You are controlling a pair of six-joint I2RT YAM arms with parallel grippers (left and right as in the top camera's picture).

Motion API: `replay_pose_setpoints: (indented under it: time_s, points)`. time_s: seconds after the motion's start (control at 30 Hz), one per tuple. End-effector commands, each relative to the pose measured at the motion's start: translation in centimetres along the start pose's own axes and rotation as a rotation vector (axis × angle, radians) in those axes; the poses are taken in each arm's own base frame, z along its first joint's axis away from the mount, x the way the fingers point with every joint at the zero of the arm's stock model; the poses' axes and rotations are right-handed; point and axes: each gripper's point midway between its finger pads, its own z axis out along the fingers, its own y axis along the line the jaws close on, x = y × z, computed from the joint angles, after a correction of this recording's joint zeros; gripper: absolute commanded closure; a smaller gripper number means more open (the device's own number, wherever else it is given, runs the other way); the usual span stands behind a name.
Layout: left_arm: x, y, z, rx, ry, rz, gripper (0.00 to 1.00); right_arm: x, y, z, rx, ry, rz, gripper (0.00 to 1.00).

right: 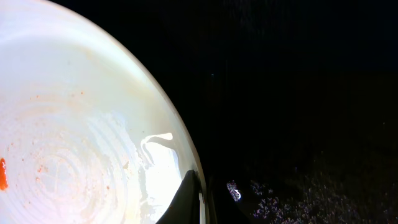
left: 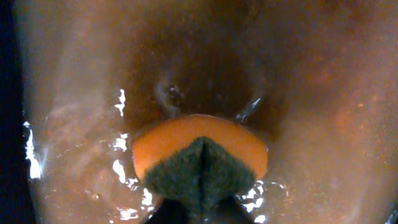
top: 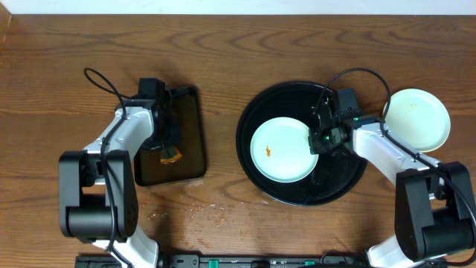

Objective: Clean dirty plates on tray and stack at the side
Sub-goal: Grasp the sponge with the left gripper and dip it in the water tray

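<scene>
Wood table [top: 223,45] with black tray [top: 282,100], rectangular tray [top: 190,141], yellow plate [top: 418,119].

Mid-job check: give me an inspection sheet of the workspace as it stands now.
Surface: wood table, scattered specks near its front edge.
Job's things: mint plate with orange speck on black tray; yellow plate on table, right of tray.
Clutter: small tray of water holding sponge.
Claws: left claw shut on sponge; right claw shut on mint plate's rim.
Cables: left cable and right cable each loop above their arm.
Surroundings: pale strip beyond far edge.
</scene>
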Motion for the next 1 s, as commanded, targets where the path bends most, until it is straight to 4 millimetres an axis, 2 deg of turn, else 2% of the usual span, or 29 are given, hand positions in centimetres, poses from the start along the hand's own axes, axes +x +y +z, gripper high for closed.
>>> replay_pose_setpoints:
  time_s: [0.0,0.07,0.13,0.23,0.3,0.37,0.5,0.57,0.6,0.63,0.67,0.83,0.97]
  points:
    - [-1.5,-0.4,-3.1,0.025,-0.078,0.032,0.54,1.0,-1.1,0.9,0.048,0.039,0.024,0.98]
    - [-0.8,-0.2,-3.3,0.018,-0.054,0.032,0.45,1.1,-1.1,0.9,0.048,0.039,0.024,0.98]
    - [0.2,0.2,-3.3,0.004,-0.011,0.033,0.44,1.2,-1.1,0.9,0.049,0.043,0.024,0.98]
    - [1.6,0.3,-3.3,0.000,0.046,0.012,0.44,1.3,-1.1,0.9,0.050,0.051,0.026,0.97]
    - [2.3,0.0,-3.3,0.022,0.078,0.003,0.51,1.4,-1.1,0.9,0.049,0.052,0.025,0.97]
    - [3.0,0.0,-3.0,0.027,0.099,-0.015,0.52,1.3,-1.1,0.9,0.050,0.050,0.025,0.97]
    - [3.1,0.0,-1.5,0.036,0.071,-0.037,0.53,1.4,-1.1,0.9,0.050,0.051,0.026,0.97]
    - [2.9,0.0,-0.6,0.045,0.044,-0.039,0.57,1.4,-1.1,0.9,0.050,0.052,0.026,0.97]
    - [2.9,-0.1,-0.2,0.049,0.032,-0.039,0.64,1.3,-1.1,0.9,0.049,0.051,0.026,0.97]
    - [3.1,0.0,0.1,0.051,0.027,-0.042,0.73,1.3,-1.1,0.9,0.049,0.050,0.026,0.97]
    - [3.3,0.1,0.4,0.050,0.029,-0.042,0.92,1.3,-1.1,0.9,0.049,0.050,0.025,0.96]
    - [3.1,0.0,-0.2,0.050,0.030,-0.042,0.93,1.3,-1.1,0.9,0.049,0.050,0.025,0.96]
    - [2.2,-0.3,-2.7,0.054,0.018,-0.041,0.92,1.3,-1.1,0.9,0.050,0.050,0.026,0.96]
